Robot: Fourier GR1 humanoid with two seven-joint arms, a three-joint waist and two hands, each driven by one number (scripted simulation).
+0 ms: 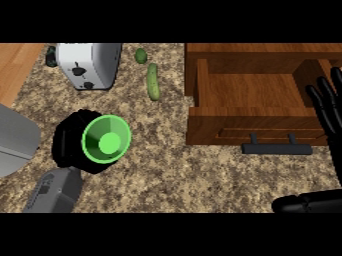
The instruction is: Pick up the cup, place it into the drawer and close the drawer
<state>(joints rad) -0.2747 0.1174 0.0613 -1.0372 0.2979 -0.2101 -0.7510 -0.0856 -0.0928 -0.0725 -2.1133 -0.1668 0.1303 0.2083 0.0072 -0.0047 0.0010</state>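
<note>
A green cup (107, 139) lies tipped with its mouth facing me on the speckled counter, left of centre. My left hand (69, 141) is curled round it from behind and from the left, black fingers showing around its rim. The wooden drawer (257, 91) stands open at the upper right, its inside bare, with a black handle (276, 148) on its front. My right hand (338, 112) stands open with fingers up at the right edge, over the drawer's right side.
A grey toaster (90, 64) sits at the back left. A green cucumber and a small, rounded green fruit or vegetable lie between it and the drawer. A grey rounded object (4, 137) fills the left edge. Wooden floor (4, 65) shows past the counter's left edge.
</note>
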